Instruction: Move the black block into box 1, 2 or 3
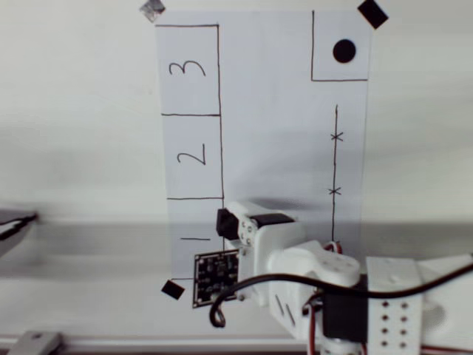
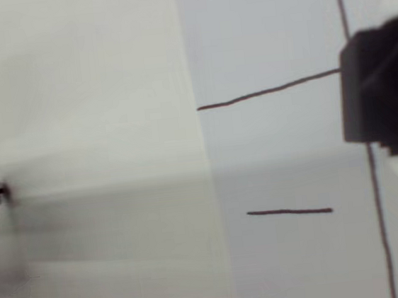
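Landmark = white paper sheet (image 1: 273, 111) on your worktop (image 1: 74, 111); all places given rel. to it.

Overhead view, L to R: off the sheet's top-left corner, a grey tape scrap (image 1: 152, 9). Off its bottom-left corner, a black tape square (image 1: 172, 290), turned diamond-wise. Down the sheet's left side you've got 3 drawn boxes stacked: box 3 (image 1: 189, 69) at top, box 2 (image 1: 194, 156) in the middle, box 1 (image 1: 194, 238) at the bottom, its "1" lying sideways.

The black block (image 1: 225, 223) sits at box 1's right-hand line, just below the line dividing box 2 from box 1, roughly straddling the edge. It's right at the tip of the white arm (image 1: 310, 266), which comes in from the bottom-right. A small circuit board (image 1: 216, 277) on the arm covers box 1's lower part.

Gripper (image 1: 230, 225): the block touches the arm's tip, but you can't tell whether the jaws are clamped on it or how far apart they are; fingers hidden by the arm body.

Further R on the sheet: a vertical line w/ 2 x-marks (image 1: 336, 163), and at top-right a small drawn square w/ a black dot (image 1: 344, 50). Another black tape square (image 1: 372, 13) at the sheet's top-right corner.

Wrist view: blurry; block (image 2: 381, 90) at the far right, over box 1's (image 2: 288, 182) right line, the "1" stroke to its lower left.
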Action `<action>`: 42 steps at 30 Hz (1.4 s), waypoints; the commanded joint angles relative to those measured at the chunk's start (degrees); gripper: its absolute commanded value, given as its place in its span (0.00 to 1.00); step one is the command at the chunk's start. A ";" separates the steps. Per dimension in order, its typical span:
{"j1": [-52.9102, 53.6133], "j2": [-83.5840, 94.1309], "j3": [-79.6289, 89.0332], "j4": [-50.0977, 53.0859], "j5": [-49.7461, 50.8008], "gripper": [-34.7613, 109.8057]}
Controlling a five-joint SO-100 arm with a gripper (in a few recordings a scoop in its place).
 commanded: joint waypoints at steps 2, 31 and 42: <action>-1.67 -1.14 -9.40 0.70 0.53 0.24; -3.34 -14.06 -24.43 0.26 -0.35 0.24; -3.69 -16.96 -24.79 -1.23 -1.14 0.24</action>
